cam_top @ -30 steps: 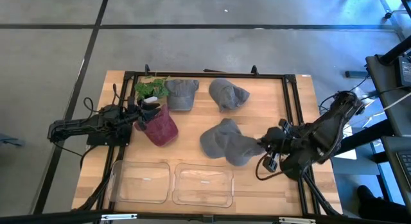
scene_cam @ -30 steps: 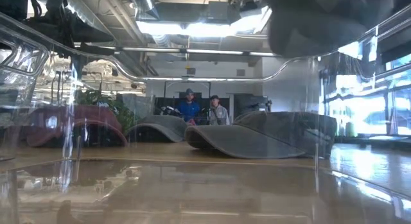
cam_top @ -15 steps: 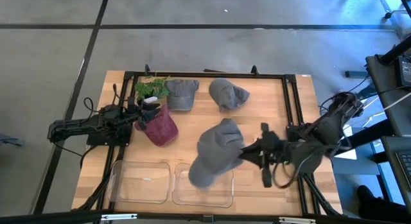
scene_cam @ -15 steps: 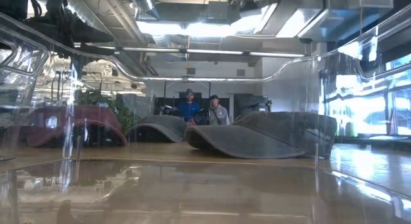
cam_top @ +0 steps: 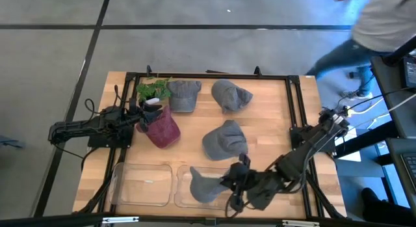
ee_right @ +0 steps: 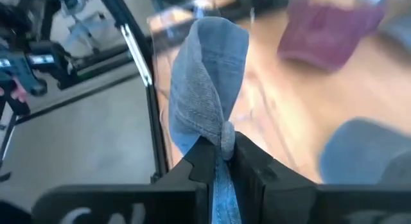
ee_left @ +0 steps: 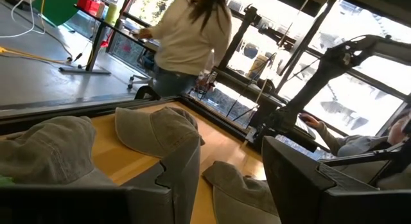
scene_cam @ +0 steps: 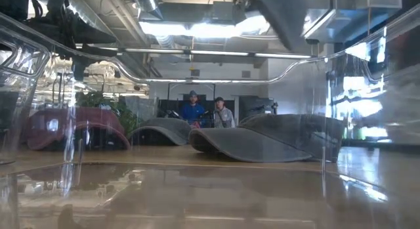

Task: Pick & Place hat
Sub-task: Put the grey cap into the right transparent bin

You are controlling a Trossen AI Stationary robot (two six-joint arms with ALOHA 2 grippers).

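Right gripper [cam_top: 229, 185] clamped on a soft blue-grey hat [cam_top: 203, 186], pinched through a fold of cloth, over the clear bin [cam_top: 223, 202] at 6 o'clock on the table. Light and floppy; best held at the stiffer brim. Long axis seemingly running 9 to 3 o'clock. Left gripper [cam_top: 147, 113] parked at 9 o'clock, fingers spread.

Bright ceiling lights [scene_cam: 197, 25] and windows [ee_left: 359, 102] cause glare; the passing person [cam_top: 383, 25] and right wrist view are motion-blurred.
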